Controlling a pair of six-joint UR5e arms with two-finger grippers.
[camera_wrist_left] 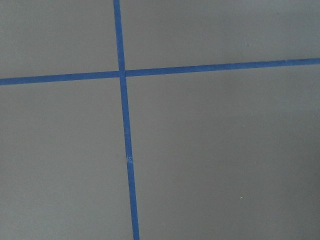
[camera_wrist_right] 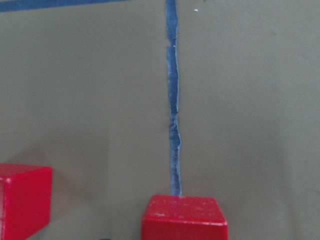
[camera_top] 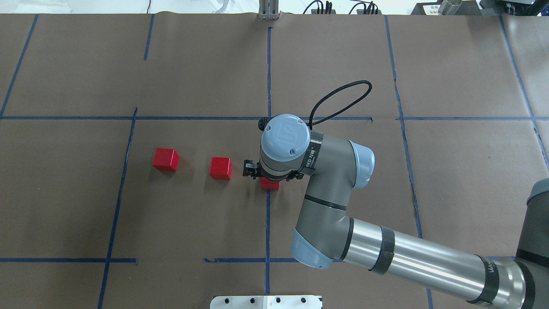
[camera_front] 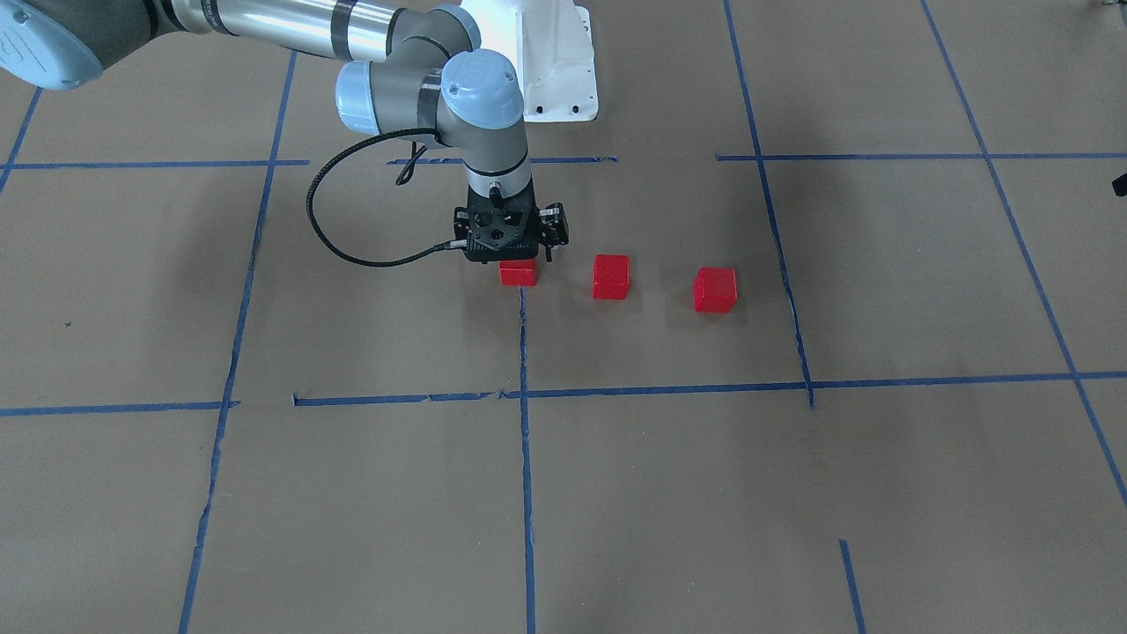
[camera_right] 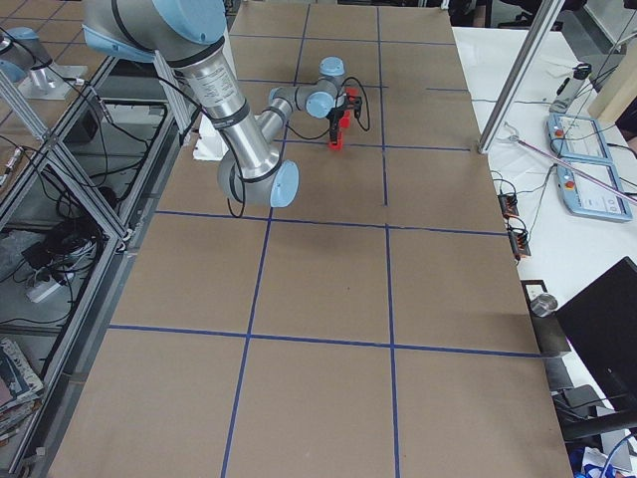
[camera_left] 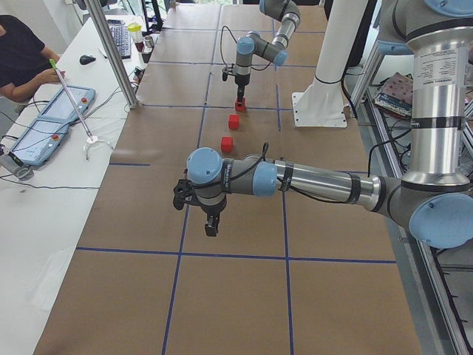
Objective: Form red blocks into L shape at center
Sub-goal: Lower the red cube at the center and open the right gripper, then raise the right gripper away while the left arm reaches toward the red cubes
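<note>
Appearing only side-on: left gripper (camera_left: 211, 230)

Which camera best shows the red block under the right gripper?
The right wrist view: the block sits at the lower edge, top face clear, at the end of the tape line. Front-facing shows its front face below the right gripper; overhead, the wrist hides most; side views show it tiny.
</note>
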